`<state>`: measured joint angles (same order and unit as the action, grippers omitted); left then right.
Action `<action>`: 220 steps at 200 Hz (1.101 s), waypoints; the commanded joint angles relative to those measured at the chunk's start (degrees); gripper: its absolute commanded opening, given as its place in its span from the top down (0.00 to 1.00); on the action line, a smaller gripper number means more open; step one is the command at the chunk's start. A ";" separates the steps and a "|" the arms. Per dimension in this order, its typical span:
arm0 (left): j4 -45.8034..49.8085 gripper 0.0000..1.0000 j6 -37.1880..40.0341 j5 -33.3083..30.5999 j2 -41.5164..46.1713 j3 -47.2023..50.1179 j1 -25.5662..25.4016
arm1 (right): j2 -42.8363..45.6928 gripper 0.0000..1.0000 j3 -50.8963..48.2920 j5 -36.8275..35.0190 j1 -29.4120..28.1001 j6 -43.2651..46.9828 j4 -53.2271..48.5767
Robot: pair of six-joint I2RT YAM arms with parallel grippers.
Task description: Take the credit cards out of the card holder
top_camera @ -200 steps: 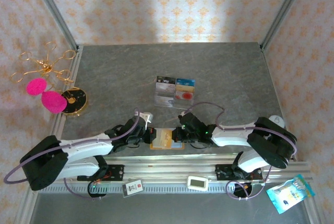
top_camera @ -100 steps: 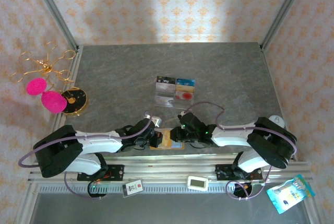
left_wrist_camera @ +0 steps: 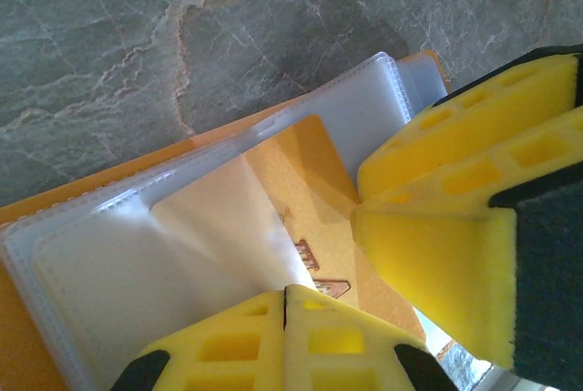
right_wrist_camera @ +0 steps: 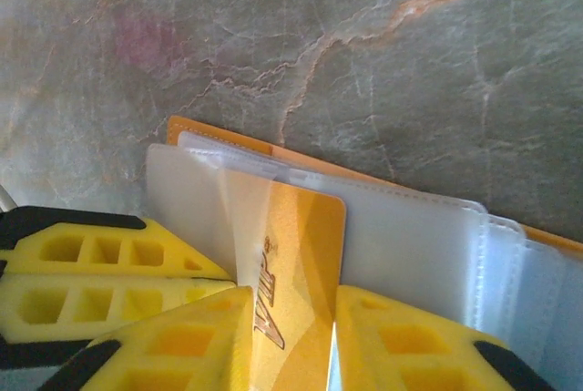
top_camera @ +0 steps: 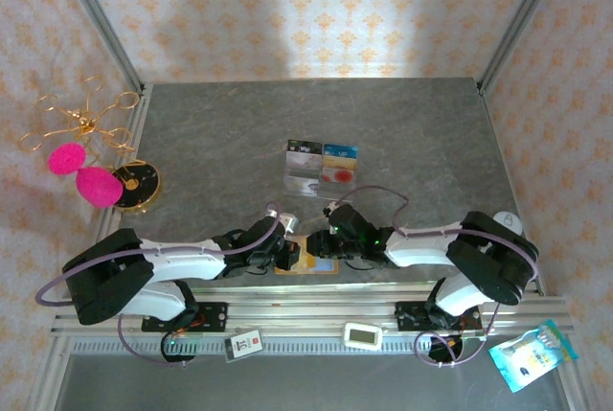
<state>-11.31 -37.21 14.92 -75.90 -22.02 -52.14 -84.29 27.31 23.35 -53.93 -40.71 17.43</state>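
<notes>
The open orange card holder [top_camera: 308, 260] lies on the bench [top_camera: 412, 133] near its front edge, between both arms. The left end effector [left_wrist_camera: 284, 298] is closed, pads together, at the clear sleeves [left_wrist_camera: 137, 254]. The right end effector [right_wrist_camera: 291, 309] is partly open, and a gold credit card [right_wrist_camera: 305, 236] sticks half out of a sleeve between its pads.

top cam: high, rear, looks down (whole table [top_camera: 412, 124]) | wrist cams: v. close, angled down — both share card holder [left_wrist_camera: 118, 263]

Gold card [right_wrist_camera: 296, 254] in open orange holder [right_wrist_camera: 410, 236]
</notes>
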 commanded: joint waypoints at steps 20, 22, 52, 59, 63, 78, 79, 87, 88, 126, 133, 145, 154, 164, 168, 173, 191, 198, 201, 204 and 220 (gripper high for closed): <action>4.12 1.00 1.20 -1.87 4.78 0.49 -0.02 | 1.91 0.70 -0.91 -1.67 0.47 0.88 -5.12; 4.28 1.00 1.20 -1.97 4.86 0.49 0.01 | 1.75 0.70 -0.80 -1.59 0.40 0.89 -5.10; 5.72 1.00 2.14 -2.80 3.69 -0.13 -0.04 | -0.79 0.71 0.45 -0.18 0.41 1.68 -4.56; 6.35 1.00 2.23 -2.97 2.79 -0.28 0.01 | -1.14 0.71 0.64 -0.11 0.40 1.68 -4.59; 6.59 1.00 2.35 -3.13 2.17 -0.30 0.00 | -1.20 0.71 0.73 -0.15 0.47 1.69 -4.55; 5.86 1.00 2.24 -2.91 0.39 0.34 0.02 | -1.35 0.70 0.76 -0.41 0.39 1.67 -5.22; 5.77 1.00 2.24 -2.85 0.22 0.41 0.02 | -1.33 0.70 0.79 -0.41 0.35 1.68 -5.26; 4.52 1.00 2.03 -2.26 -0.47 1.03 0.02 | -1.31 0.70 0.74 -0.46 0.38 1.77 -5.39; 4.36 1.00 2.04 -2.22 -0.52 1.06 0.02 | -1.27 0.70 0.69 -0.44 0.44 1.77 -5.35; 2.00 1.00 1.79 -0.20 -3.22 1.54 -0.11 | -1.79 0.72 0.05 3.63 0.40 1.60 -1.59; 2.44 1.00 1.95 -0.22 -3.22 1.38 -0.09 | -1.98 0.79 0.23 3.54 0.41 1.47 -1.80; 3.42 1.00 2.10 -0.67 -2.70 1.26 -0.11 | -1.26 0.92 0.16 1.89 0.41 1.27 -2.65; 3.50 1.00 1.92 -0.82 -1.86 1.57 -0.10 | 0.42 0.97 -0.62 0.07 0.48 0.95 -3.15; 3.43 1.00 1.56 -0.93 -0.93 1.88 0.00 | 2.99 1.00 -2.09 -1.23 1.11 0.68 -3.31; 3.36 1.00 1.37 -0.93 -0.76 1.96 -0.07 | 4.19 1.00 -2.77 -1.51 1.51 0.55 -3.35; 3.04 1.00 1.19 -0.78 -0.55 2.13 -0.11 | 5.68 1.00 -3.66 -1.84 2.08 0.46 -3.40; 2.18 1.00 0.84 -0.21 -0.54 2.17 -0.06 | 11.85 1.00 -6.71 -2.70 3.66 1.63 -3.30; 1.73 1.00 0.79 -0.05 -0.42 2.14 -0.02 | 14.43 1.00 -7.58 -2.90 3.98 2.59 -3.20; 1.53 1.00 0.75 0.05 -0.37 2.15 -0.02 | 15.60 1.00 -7.95 -3.21 4.01 3.02 -3.18; 1.40 1.00 0.72 0.06 -0.21 2.09 -0.05 | 16.18 1.00 -8.14 -3.36 4.01 3.61 -3.20; 1.25 1.00 0.87 -0.40 0.93 1.19 -0.02 | 22.59 1.00 -9.33 -4.75 4.16 6.04 -3.40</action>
<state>-12.14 -36.14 14.57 -76.34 -21.54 -52.14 -68.77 19.62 22.63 -50.09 -38.85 14.74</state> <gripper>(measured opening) 0.043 0.042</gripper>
